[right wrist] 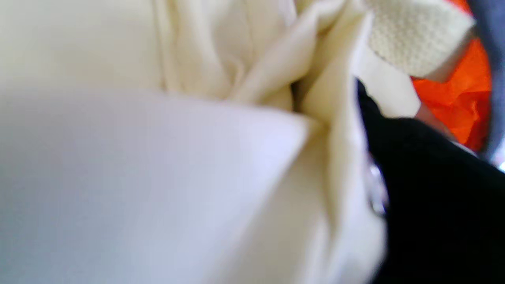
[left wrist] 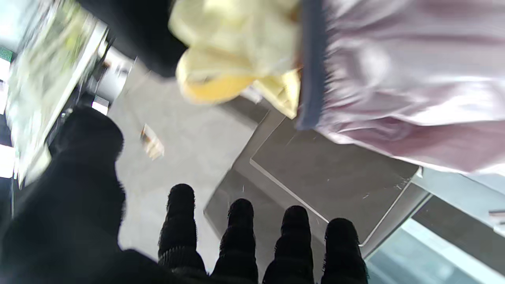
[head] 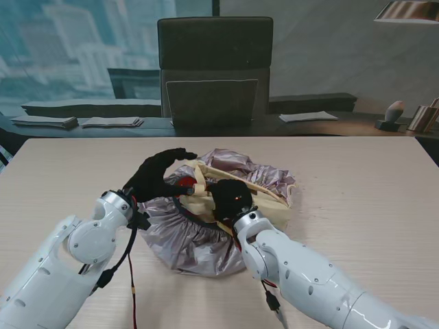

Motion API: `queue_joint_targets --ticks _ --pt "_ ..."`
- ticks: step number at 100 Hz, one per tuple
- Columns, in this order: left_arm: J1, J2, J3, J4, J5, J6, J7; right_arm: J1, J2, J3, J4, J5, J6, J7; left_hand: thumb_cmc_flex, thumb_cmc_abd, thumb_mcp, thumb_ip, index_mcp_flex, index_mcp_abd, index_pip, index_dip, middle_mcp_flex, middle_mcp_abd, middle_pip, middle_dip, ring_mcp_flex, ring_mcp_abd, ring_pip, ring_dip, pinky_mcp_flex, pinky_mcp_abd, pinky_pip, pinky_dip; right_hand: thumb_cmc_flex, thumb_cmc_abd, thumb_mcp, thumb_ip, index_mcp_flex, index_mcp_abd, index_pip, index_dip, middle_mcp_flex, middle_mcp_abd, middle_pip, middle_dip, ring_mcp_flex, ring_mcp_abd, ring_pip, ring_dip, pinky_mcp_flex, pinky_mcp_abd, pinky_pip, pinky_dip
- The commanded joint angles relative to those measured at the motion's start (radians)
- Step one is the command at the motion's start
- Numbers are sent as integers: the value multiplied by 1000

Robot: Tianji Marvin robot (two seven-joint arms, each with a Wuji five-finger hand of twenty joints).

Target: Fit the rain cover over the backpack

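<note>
A pale wood-grain table (head: 357,205) fronts a dark office chair (head: 214,68). At the table's middle lies a cream fabric backpack (head: 264,199), showing orange inside, in a crumpled silvery-mauve rain cover (head: 188,236). The black-gloved left hand (head: 156,175) hovers spread beside it; the black-gloved right hand (head: 232,199) presses the backpack, grip unclear.

Both white arms reach inward from the near corners. The left hand (head: 159,175) spreads its black-gloved fingers; the right hand (head: 232,200) curls closed.

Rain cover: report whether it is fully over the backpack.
Not fully. The rain cover bunches along the near side, and the cream backpack shows bare in the middle.
</note>
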Motion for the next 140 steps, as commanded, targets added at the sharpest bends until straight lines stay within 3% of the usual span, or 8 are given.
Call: queue_joint_targets --ticks 1,7,13,17,43,66,103,140 --pt "4 25 0 -16 -25 3 -55 -7 4 -2 -24 -3 5 40 -33 17 -39 32 -17 -28 -13 -15 -28 -22 -17 -20 -27 -18 -26 -12 -21 15 -54 -32 4 91 -2 -17 -71 -108 -27 15 24 4 74 49 113 -59 30 -24 -70 42 -9 -15" --pt "-3 30 7 -13 -20 1 -77 -13 11 3 -38 -5 3 60 -21 13 -39 35 -11 -30 -9 -14 -29 -22 -15 -17 -30 -26 -27 -10 -23 14 -62 -29 -95 116 -24 -18 -120 -116 -173 121 -108 -9 49 28 45 -55 -110 -89 -230 -28 -57 19" --pt "-13 33 16 -6 -16 -2 -90 -18 16 8 -51 -9 -2 72 -12 7 -37 37 7 -34 5 -7 -26 -20 2 -4 -23 -28 -26 -4 -20 13 -71 -19 -212 164 -20 135 -186 -99 -355 285 -270 -31 17 -20 -116 -74 -190 -110 -399 -111 -93 16" --pt "-20 36 22 -2 -10 -7 -99 -21 22 11 -62 -15 -7 86 -9 6 -34 38 31 -38 18 -1 -19 -21 14 4 -16 -28 -23 0 -17 14 -75 -11 -253 184 -41 153 -291 -94 -378 307 -388 -45 -7 -50 -239 -94 -226 -125 -517 -164 -104 17" --pt "-55 48 59 13 38 -37 -136 -20 59 14 -131 -58 -9 215 -10 -21 16 34 245 -38 144 69 67 -17 44 13 10 -27 -5 13 -13 23 -62 16 -407 216 -96 142 -788 -37 -348 46 -963 -131 -118 -336 -789 -217 -438 -197 -1018 -346 -234 -32" --pt "-70 67 79 -4 128 -66 -191 -24 55 8 -147 -29 46 261 -40 -31 18 24 234 37 109 72 76 -22 61 38 9 -37 5 23 -15 17 -79 10 -421 227 -104 141 -865 5 -389 -22 -1078 -133 -186 -368 -874 -250 -523 -236 -1097 -378 -279 -24" --pt "-152 90 220 25 532 -8 -208 -43 36 35 -150 29 66 238 -73 -82 87 15 -40 227 -120 -62 -36 4 16 124 29 -66 62 91 -8 -4 -7 60 -396 229 -104 140 -858 -8 -357 -52 -1072 -133 -174 -371 -861 -255 -538 -247 -1091 -420 -293 -19" --pt "-247 70 362 236 552 146 -22 -89 57 90 -193 22 30 263 -54 -35 270 20 168 44 267 185 288 -105 306 326 292 -71 355 265 -20 10 244 100 -325 263 -132 155 -839 -25 -340 -62 -1050 -133 -166 -366 -859 -256 -533 -243 -1091 -431 -293 -48"
